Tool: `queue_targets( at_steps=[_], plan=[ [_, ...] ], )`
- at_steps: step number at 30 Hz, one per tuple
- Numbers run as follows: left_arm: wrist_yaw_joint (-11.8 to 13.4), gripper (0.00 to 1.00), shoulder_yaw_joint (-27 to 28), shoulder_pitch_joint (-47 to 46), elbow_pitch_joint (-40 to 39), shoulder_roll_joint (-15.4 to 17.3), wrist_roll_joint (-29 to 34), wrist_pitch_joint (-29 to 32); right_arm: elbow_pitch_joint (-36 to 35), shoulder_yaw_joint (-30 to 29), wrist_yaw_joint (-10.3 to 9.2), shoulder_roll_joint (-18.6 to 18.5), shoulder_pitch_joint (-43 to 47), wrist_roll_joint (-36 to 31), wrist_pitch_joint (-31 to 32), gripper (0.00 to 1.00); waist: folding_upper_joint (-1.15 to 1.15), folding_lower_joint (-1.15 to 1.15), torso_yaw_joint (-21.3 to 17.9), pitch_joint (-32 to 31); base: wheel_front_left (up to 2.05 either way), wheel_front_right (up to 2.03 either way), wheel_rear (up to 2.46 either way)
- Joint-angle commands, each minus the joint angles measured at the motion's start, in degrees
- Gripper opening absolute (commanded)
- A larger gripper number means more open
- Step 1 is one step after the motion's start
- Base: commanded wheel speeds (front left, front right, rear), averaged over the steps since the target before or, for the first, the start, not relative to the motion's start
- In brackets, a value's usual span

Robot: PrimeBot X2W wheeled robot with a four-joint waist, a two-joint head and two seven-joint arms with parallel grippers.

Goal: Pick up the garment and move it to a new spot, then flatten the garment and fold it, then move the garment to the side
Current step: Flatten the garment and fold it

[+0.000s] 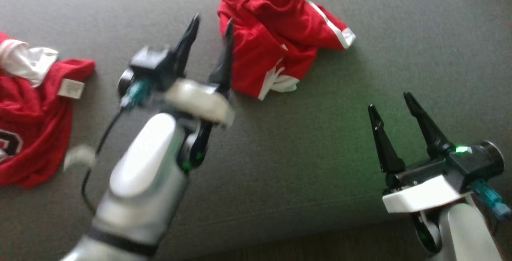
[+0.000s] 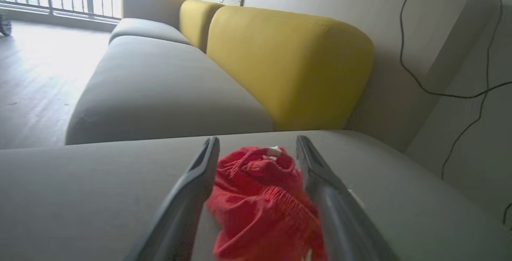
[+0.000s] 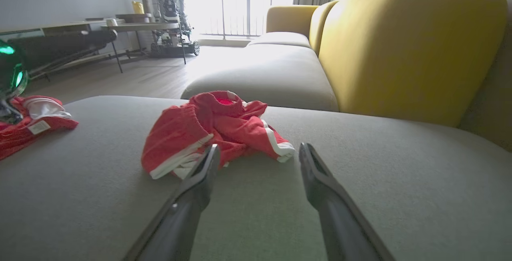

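On the grey cushion (image 1: 304,165), a crumpled red garment (image 1: 280,41) lies just beyond the left tool (image 1: 213,20) (fingers spread wide, empty), the right tool (image 1: 389,101) equally wide, apart from it.

We read no text anywhere. Red garment at the left edge (image 1: 36,133): a small white sewn tag (image 1: 71,89) lay on it, its print too blurred for us to make out; in the right wrist view the same tag was too small. Lower on that garment we noted a dark, white-edged printed mark (image 1: 8,145), cut by the frame edge; letter or numeral, we could not tell. Striped red garment (image 1: 280,41): nothing legible to us.
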Motion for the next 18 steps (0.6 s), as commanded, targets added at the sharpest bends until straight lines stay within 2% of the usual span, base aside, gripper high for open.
queue_targets(
  at_steps=[1,9,14,15,18],
  plan=[
    [-0.04,1.0,-1.31,-6.02,0.17,0.19,-3.29,0.77,-2.25,1.17,-0.01,-0.41,-2.15,-0.11,-0.52,1.0,0.0,-0.02,-2.69,3.72,0.0,0.0,0.0],
    [1.0,1.0,-11.49,-19.36,9.25,0.19,-14.97,1.28,-3.16,1.31,-0.01,-0.41,-4.53,1.54,-0.52,1.0,0.0,-0.02,-6.99,8.8,0.0,0.0,0.0],
    [2.07,1.0,-15.58,-25.88,14.29,0.19,-23.41,2.07,-3.24,1.36,-0.01,-0.41,-5.24,2.46,-0.52,1.0,0.0,-0.02,-8.59,10.9,0.0,0.0,0.0],
    [2.07,1.0,-15.58,-25.88,14.29,0.19,-23.41,2.07,-3.24,1.36,-0.01,-0.41,-5.24,2.46,-0.52,1.0,0.0,-0.02,-8.59,10.9,0.0,0.0,0.0],
    [4.32,1.0,-17.78,-29.58,18.45,0.19,-26.65,3.47,-3.28,1.4,-0.01,-0.41,-5.84,2.92,-0.52,1.0,0.0,-0.02,-9.29,11.74,0.0,0.0,0.0]
  ],
)
